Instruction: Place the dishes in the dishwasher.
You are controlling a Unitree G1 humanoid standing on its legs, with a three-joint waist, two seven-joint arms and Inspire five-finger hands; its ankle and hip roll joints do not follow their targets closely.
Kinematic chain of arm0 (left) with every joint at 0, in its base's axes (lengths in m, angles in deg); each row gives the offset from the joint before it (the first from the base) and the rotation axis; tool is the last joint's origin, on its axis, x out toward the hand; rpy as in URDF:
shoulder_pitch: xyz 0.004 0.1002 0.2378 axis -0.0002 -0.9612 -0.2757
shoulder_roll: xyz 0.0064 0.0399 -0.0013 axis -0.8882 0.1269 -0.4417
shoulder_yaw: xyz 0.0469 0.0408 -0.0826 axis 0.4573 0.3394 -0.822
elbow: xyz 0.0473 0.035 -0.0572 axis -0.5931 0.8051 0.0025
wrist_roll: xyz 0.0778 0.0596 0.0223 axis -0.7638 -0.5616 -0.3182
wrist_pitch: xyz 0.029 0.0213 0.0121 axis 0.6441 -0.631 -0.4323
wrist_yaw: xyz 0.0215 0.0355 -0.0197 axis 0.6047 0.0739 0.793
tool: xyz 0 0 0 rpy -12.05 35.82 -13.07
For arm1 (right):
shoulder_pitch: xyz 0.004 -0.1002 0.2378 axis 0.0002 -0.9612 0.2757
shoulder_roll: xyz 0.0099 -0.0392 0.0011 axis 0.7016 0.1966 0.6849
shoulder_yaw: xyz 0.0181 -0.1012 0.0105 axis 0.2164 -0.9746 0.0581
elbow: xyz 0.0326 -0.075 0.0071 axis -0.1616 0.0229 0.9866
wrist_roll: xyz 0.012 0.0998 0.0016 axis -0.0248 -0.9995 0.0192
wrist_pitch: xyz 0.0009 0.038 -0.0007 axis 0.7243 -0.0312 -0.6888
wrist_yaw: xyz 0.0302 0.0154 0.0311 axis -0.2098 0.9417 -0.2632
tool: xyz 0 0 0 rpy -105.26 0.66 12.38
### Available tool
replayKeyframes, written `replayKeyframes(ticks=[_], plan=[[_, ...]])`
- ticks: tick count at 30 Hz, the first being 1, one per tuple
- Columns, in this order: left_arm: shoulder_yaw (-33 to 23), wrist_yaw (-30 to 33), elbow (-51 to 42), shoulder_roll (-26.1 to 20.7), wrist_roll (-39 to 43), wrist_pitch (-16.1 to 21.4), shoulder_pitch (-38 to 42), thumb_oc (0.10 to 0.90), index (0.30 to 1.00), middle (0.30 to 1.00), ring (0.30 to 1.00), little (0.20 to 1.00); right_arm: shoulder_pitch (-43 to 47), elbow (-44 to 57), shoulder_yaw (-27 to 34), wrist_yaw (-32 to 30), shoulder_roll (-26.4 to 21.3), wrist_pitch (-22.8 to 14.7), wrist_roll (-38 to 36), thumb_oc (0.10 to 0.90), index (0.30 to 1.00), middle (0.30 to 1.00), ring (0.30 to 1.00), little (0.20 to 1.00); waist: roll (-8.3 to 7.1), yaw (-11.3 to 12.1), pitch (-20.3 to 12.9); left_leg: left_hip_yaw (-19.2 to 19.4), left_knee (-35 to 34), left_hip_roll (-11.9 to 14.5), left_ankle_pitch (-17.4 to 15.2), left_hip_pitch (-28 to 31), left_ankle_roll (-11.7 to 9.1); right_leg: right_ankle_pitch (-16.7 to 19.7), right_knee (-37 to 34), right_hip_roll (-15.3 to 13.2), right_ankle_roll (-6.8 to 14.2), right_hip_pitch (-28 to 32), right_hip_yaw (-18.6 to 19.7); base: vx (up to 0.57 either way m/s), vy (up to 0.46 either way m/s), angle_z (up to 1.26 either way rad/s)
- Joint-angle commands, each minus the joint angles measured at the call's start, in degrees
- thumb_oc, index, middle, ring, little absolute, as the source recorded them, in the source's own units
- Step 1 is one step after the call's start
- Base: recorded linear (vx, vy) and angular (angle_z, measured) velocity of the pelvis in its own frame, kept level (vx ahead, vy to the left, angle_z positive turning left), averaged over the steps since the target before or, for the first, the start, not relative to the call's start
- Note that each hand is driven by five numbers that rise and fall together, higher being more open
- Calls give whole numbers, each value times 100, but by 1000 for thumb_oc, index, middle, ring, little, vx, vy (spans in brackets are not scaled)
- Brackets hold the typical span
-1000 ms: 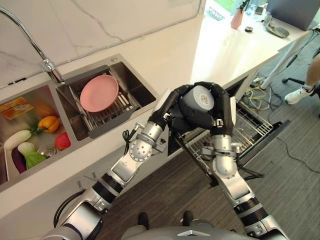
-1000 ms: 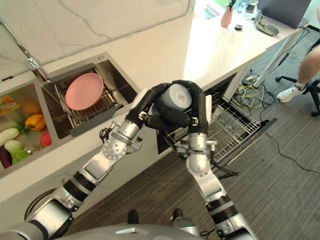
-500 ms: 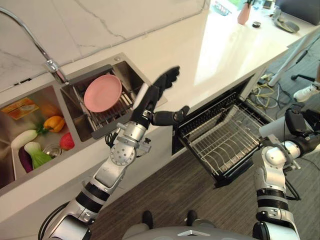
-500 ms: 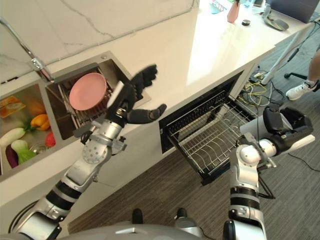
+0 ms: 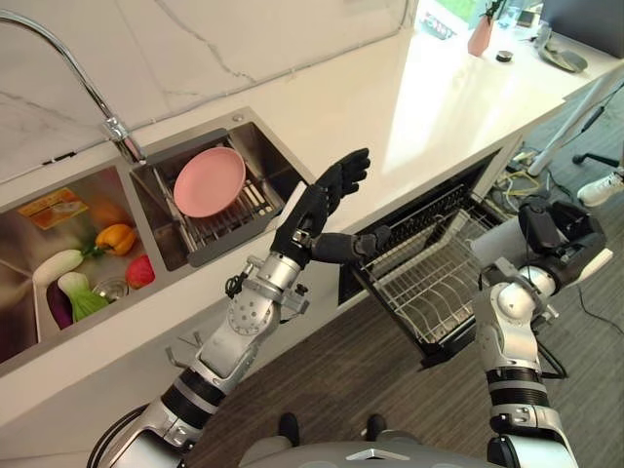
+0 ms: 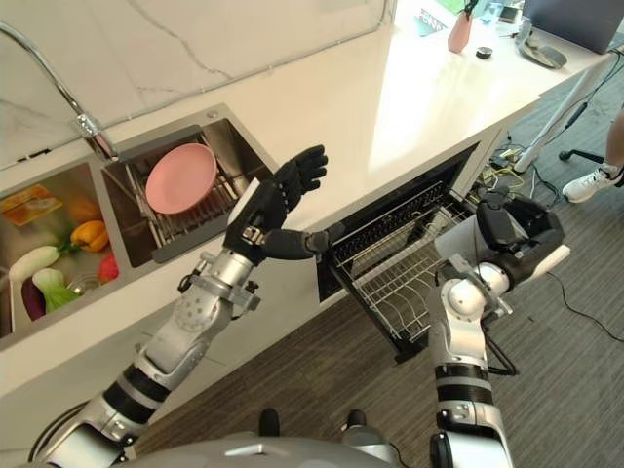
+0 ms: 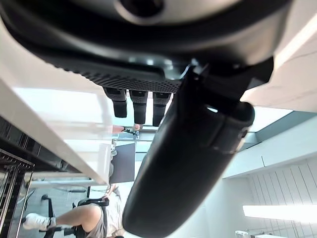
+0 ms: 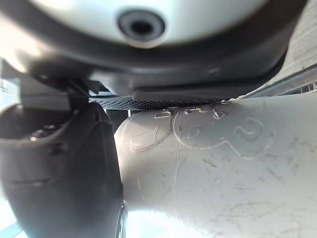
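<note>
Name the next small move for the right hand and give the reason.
Probably lower the right hand toward the pulled-out dishwasher rack and set the grey cup in it. That hand is curled round the cup beside the rack, not yet over it. The left hand is open, above the counter edge.

Veg (image 5: 88,263) in sink, faucet (image 5: 58,68)
</note>
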Motion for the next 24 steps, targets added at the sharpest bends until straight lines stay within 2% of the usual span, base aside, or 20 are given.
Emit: replayKeyframes(ticks=[1,2,4,8,10,15,16,21,22,23,24], plan=[[147,-625,105,219,970,-39,392,800,900,900,900,900,352,148,-4,724,-293,-298,-12,400,300,300,300,300,-233,66,-390,63,50,203,-804,502,-13,-112,152,-674,618,21,-21,0,0,0],[320,-895,306,225,1329,-281,259,800,900,900,900,900,302,-55,-171,999,-331,-150,-50,400,300,300,300,300,-216,60,-361,54,41,225,-821,515,-28,-153,159,-651,620,41,-26,0,0,0],[438,-1107,451,176,1496,-442,92,800,900,900,900,900,258,-301,-257,1221,-393,12,-35,400,300,300,300,300,-209,53,-326,48,36,241,-811,511,-40,-160,172,-644,615,43,-42,0,0,0],[464,-1189,523,155,1599,-496,5,800,900,900,900,900,257,-417,-316,1277,-407,43,-11,400,300,300,300,300,-208,55,-317,42,33,246,-801,502,-45,-162,172,-642,612,44,-50,-6,-2,1],[441,-1479,917,67,2119,-786,-543,800,900,900,900,900,252,-870,-510,1557,-479,267,199,400,300,300,300,300,-201,68,-284,27,27,278,-763,476,-64,-181,191,-637,594,46,-92,-36,-15,9],[218,-1649,1423,-59,2310,-835,-981,800,900,900,900,900,264,-1566,-649,1721,-616,452,688,400,300,300,300,300,-186,104,-246,-12,25,301,-716,417,-86,-189,212,-632,582,37,-147,-28,-12,10],[144,-1710,1640,-203,2102,-818,-1139,800,900,900,900,900,271,-1853,-715,1803,-740,531,920,400,300,300,300,300,-179,140,-232,-35,25,306,-693,377,-97,-185,225,-636,584,18,-176,-16,-7,11],[99,-1740,1767,-258,1998,-811,-1238,800,900,900,900,900,288,-1984,-749,1819,-793,546,1022,400,300,300,300,300,-175,146,-233,-48,25,306,-680,352,-104,-183,231,-641,584,8,-198,-10,-10,12],[-163,-1736,2504,-441,1273,-725,-1681,800,900,900,900,900,352,-2633,-990,1969,-1161,694,1577,400,300,300,300,300,-135,256,-169,-89,25,321,-605,217,-148,-177,236,-655,581,-17,-342,-33,-27,1],[-163,-1736,2504,-441,1273,-725,-1681,800,900,900,900,900,352,-2633,-990,1969,-1161,694,1577,400,300,300,300,300,-135,256,-169,-89,25,321,-605,217,-148,-177,236,-655,581,-17,-342,-41,-36,1],[-254,-1732,2725,-500,934,-660,-1812,800,900,900,900,900,375,-2774,-1118,2021,-1352,778,1888,400,300,300,300,300,-110,275,-170,-125,25,321,-568,121,-164,-160,223,-672,580,-54,-407,-21,-26,7]])
